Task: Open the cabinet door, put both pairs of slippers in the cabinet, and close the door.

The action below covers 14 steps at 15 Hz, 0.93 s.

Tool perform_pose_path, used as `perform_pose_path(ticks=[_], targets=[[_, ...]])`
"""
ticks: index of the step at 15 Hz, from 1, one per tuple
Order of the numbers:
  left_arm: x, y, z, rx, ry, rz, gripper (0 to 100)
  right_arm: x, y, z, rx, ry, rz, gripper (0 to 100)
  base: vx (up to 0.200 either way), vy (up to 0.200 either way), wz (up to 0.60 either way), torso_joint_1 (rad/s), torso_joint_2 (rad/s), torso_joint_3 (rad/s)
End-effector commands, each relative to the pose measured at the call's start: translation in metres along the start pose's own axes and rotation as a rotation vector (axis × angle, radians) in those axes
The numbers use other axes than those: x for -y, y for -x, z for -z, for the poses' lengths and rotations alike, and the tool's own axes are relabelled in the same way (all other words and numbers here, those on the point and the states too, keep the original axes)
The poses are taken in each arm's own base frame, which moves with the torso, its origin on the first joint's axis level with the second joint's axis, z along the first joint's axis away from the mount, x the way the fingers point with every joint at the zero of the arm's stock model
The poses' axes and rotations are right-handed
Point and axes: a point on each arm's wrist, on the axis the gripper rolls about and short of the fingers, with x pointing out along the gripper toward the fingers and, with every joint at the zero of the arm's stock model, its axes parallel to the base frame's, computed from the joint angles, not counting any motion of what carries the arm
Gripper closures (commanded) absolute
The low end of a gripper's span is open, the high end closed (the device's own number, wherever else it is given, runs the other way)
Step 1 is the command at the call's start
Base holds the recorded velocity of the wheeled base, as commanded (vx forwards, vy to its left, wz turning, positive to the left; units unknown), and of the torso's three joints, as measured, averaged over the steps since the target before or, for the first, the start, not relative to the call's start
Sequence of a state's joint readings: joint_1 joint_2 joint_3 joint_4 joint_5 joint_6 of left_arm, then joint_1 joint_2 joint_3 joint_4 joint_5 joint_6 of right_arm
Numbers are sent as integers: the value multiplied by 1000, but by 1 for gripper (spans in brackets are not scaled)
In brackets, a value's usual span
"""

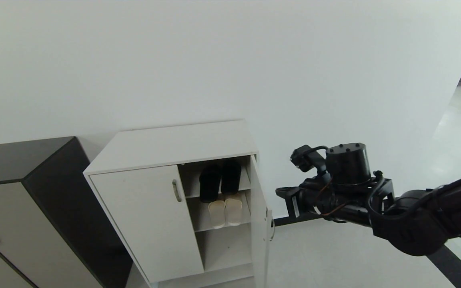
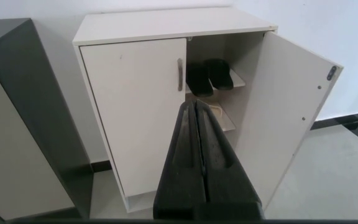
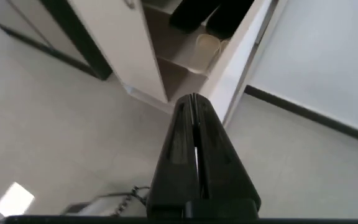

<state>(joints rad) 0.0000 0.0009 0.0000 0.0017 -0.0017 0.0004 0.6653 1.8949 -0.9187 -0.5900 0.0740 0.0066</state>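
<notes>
Both near: the left pincer (image 2: 194,107) and right pincer (image 3: 192,99) are pressed together, empty, because past the open door (image 1: 260,216) the black slippers (image 1: 219,182) and cream slippers (image 1: 225,211) sit shelved in the cabinet (image 1: 174,144); closing it is probably next.

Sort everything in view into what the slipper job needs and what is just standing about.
Job:
white cabinet
its open door
black slippers on the upper shelf
cream slippers on the shelf below

Standing about:
dark cabinet beside it
skirting board along the wall
</notes>
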Motion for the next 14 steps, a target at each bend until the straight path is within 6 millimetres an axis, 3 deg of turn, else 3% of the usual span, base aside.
perform_pose_path(ticks=[1, 4, 5, 7, 13, 14], targets=[[0, 0, 0, -1, 0, 0, 100, -14, 25, -3, 37, 40, -40, 100, 0, 0, 0, 0, 0, 0], [0, 0, 0, -1, 0, 0, 100, -23, 40, -2, 40, 131, -15, 100, 0, 0, 0, 0, 0, 0], [0, 0, 0, -1, 0, 0, 100, -25, 40, -11, 60, 113, 52, 100, 0, 0, 0, 0, 0, 0], [0, 0, 0, -1, 0, 0, 100, -42, 46, -33, 133, -78, 50, 100, 0, 0, 0, 0, 0, 0], [0, 0, 0, -1, 0, -2, 100, -45, 40, -15, 153, 37, 8, 100, 0, 0, 0, 0, 0, 0], [0, 0, 0, -1, 0, -2, 100, -47, 40, -14, 153, 39, 4, 100, 0, 0, 600, -2, 2, 2]])
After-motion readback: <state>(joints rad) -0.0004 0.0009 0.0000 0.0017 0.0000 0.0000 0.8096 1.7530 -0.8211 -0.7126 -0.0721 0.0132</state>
